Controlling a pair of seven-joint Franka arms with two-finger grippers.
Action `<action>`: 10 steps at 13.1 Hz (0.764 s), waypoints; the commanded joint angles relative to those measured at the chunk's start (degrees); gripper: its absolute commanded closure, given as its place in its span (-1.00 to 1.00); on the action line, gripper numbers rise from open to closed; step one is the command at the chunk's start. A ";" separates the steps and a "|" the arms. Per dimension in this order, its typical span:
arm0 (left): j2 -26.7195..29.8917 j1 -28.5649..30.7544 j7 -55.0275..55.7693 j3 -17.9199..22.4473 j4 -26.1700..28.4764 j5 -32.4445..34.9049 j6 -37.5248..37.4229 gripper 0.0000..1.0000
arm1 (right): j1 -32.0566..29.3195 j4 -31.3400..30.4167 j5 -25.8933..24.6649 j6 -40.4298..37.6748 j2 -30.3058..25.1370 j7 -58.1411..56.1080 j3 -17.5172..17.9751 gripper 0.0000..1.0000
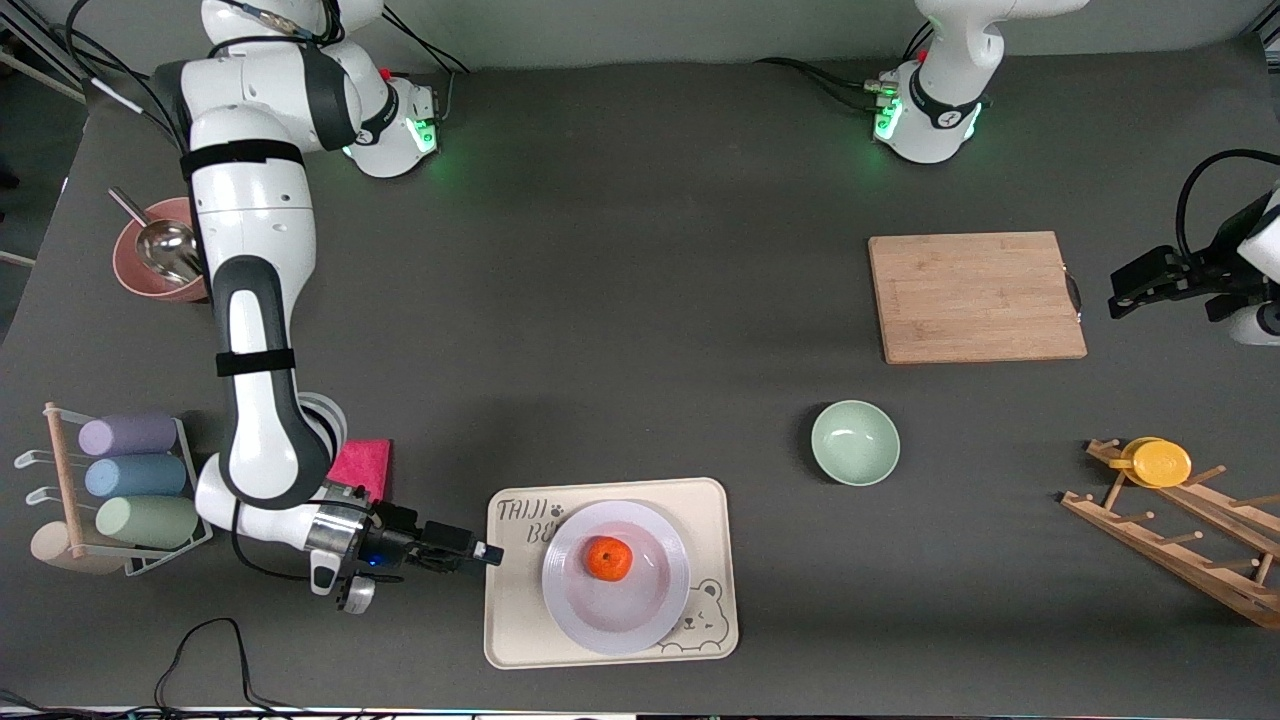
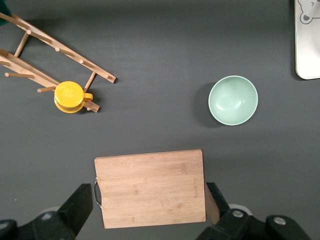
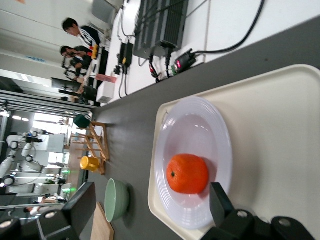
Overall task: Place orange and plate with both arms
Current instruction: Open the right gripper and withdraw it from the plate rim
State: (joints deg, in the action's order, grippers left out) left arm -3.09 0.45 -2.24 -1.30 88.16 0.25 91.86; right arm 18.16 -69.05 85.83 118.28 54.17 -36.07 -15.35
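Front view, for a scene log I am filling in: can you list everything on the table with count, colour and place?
orange: 1, bright orange, on the plate
plate: 1, pale lavender-white, on the cream bear tray
bowl: 1, mint green, farther from the front camera than the tray
cutting board: 1, light wood, toward the left arm's end
peg rack: 1, wood, with a yellow cup on it
pink bowl: 1, holding a metal scoop, right arm's end
rolls in a rack: 4, purple, blue, green, beige-pink
pink cloth: 1, under the right arm
right end effector: black, open, at the tray's edge
left end effector: black, open, waiting over the table's end
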 commanded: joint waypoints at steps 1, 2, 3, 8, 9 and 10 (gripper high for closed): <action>0.81 0.08 -0.66 -0.11 0.87 -0.43 0.60 -1.00 | 1.53 -6.52 -9.50 -0.07 -7.13 6.43 -1.61 -1.00; 0.81 0.08 -0.66 -0.11 0.87 -0.43 0.60 -1.00 | 1.53 -7.67 -13.63 -0.07 -8.72 8.71 -1.62 -1.00; 0.81 0.08 -0.66 -0.11 0.87 -0.43 0.60 -1.00 | 1.53 -8.55 -18.20 -0.07 -10.30 11.00 -1.62 -1.00; 0.81 0.08 -0.66 -0.11 0.87 -0.43 0.60 -1.00 | 2.40 -16.01 -46.75 -0.33 -22.42 20.50 -1.62 -1.00; 0.81 0.08 -0.66 -0.11 0.87 -0.43 0.60 -1.00 | 2.67 -18.81 -52.38 -0.34 -25.84 21.91 -1.62 -1.00; 0.81 0.08 -0.66 -0.11 0.87 -0.43 0.60 -1.00 | 2.76 -21.71 -56.87 -1.21 -29.09 22.27 -1.62 -1.00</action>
State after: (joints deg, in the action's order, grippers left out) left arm -3.10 0.45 -2.24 -1.31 88.19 0.25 91.86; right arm 19.32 -81.99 36.43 117.64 33.44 -15.90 -16.31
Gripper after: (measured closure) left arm 0.000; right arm 0.000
